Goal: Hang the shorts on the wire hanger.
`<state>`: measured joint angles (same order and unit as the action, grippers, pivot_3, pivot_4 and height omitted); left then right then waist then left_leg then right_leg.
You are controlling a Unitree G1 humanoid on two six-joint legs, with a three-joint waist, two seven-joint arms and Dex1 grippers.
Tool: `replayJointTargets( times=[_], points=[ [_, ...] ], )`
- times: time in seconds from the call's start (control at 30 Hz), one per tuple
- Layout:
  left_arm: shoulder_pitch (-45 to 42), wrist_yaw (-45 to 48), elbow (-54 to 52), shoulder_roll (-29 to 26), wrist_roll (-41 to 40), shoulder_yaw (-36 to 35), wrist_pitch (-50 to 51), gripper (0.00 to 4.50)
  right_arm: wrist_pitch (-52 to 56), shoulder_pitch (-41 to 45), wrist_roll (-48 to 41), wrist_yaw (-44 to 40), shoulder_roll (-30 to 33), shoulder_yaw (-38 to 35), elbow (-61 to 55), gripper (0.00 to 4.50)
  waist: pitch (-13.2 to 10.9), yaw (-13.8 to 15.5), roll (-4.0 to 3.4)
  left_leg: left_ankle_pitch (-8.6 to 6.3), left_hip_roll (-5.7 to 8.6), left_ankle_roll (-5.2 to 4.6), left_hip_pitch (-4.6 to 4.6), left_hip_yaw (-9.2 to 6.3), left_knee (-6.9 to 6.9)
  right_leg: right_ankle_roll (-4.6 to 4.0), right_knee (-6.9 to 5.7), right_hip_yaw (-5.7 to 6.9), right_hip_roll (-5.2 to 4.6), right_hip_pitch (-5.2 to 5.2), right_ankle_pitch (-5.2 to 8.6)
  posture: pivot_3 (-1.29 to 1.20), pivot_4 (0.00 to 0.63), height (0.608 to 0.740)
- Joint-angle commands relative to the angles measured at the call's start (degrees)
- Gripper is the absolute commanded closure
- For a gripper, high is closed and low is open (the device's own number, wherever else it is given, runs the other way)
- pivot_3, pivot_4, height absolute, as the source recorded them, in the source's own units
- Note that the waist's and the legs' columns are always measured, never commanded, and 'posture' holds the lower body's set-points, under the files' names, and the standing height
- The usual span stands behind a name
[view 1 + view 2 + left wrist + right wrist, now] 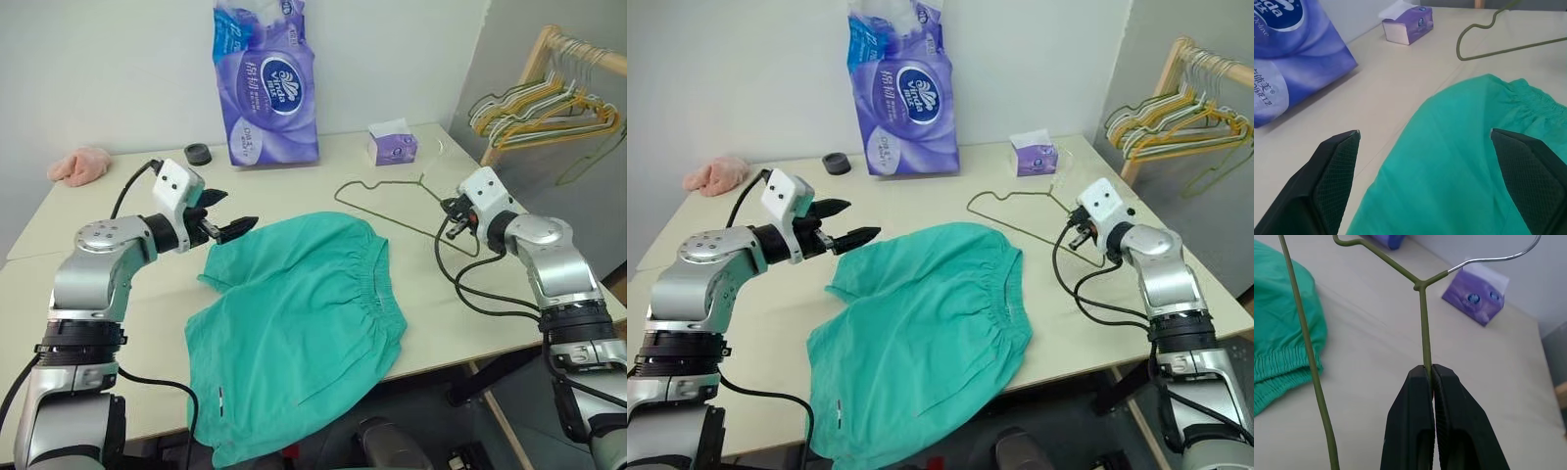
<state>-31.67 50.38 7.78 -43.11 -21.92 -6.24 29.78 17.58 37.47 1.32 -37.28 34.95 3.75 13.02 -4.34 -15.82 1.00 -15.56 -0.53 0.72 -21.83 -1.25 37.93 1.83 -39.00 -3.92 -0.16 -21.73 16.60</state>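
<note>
Your right gripper (pixel 1429 368) has its fingers pinched on the wire hanger (pixel 1423 323) beside the shorts (pixel 294 323) on the bench (pixel 118 211); left gripper (pixel 231 213) gapes wide above the shorts' edge.

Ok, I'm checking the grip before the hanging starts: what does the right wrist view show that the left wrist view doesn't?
Right wrist view: the right gripper shut on the wire hanger, just below its neck. Left wrist view: the left gripper open, its fingers apart above the shorts, and the purple tissue pack. Both: the shorts, part of the hanger, the small tissue box and the table.
</note>
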Motion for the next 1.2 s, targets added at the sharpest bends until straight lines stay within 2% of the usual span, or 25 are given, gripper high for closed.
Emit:
replayJointTargets(
  times=[0.03, 0.13, 0.3, 0.67, 0.97, 1.2],
  points=[
    [-1.4, 3.9, -1.4, -1.6, -2.7, -0.7, 2.9, 0.0, -7.7, 0.7, 2.0, -2.4, 1.7, 2.1, -5.6, 4.47, 0.0, 0.0, -0.01, 0.0, 0.01, 0.0, -0.01, 0.0, 0.0, 0.0, 0.0, 0.0, -0.01, 0.0, 0.0, -0.27, 0.043, 0.74],
    [-0.8, 6.8, -1.6, -2.2, -2.7, 0.9, 4.3, 0.0, -15.6, 0.1, 4.9, -4.4, 2.4, 5.9, -10.2, 4.47, 0.0, 0.0, -0.03, 0.0, -0.02, 0.0, 0.0, -0.02, -0.01, 0.0, -0.02, 0.02, -0.01, -0.02, 0.0, -0.28, 0.043, 0.74],
    [-2.0, 8.2, -0.5, -1.4, -1.7, 2.8, 4.1, 0.0, -21.9, -0.2, 5.5, -7.0, 1.3, 9.4, -14.3, 4.47, 0.0, -0.1, -0.03, 0.0, -0.05, 0.0, 0.03, -0.08, 0.0, 0.0, -0.07, 0.07, 0.0, -0.02, 0.0, -0.28, 0.044, 0.74],
    [1.8, 18.5, -6.8, -3.9, -5.0, 7.4, 10.1, 0.0, -26.2, 4.2, 5.5, -9.4, -1.7, 11.0, -14.9, 4.47, 0.0, -0.1, -0.04, 0.01, -0.05, 0.01, 0.03, -0.11, 0.04, -0.02, -0.08, 0.1, -0.03, -0.01, -0.01, -0.29, 0.048, 0.74],
    [3.2, 17.9, -6.8, -3.2, -4.8, 7.2, 10.7, 0.0, -29.6, 4.3, 4.8, -9.6, -2.9, 10.7, -14.8, 4.47, 0.0, 0.0, -0.04, 0.01, -0.04, 0.01, 0.03, -0.16, 0.06, -0.02, -0.1, 0.14, -0.03, 0.02, -0.02, -0.28, 0.049, 0.74],
    [3.9, 18.5, -7.4, -3.1, -5.6, 7.2, 10.5, 2.01, -29.1, 3.8, 3.8, -10.0, -4.0, 10.2, -15.3, 4.5, 0.0, -0.1, -0.04, 0.01, -0.05, 0.01, 0.04, -0.17, 0.06, -0.03, -0.11, 0.15, -0.03, 0.02, -0.02, -0.28, 0.047, 0.74]
  ],
)
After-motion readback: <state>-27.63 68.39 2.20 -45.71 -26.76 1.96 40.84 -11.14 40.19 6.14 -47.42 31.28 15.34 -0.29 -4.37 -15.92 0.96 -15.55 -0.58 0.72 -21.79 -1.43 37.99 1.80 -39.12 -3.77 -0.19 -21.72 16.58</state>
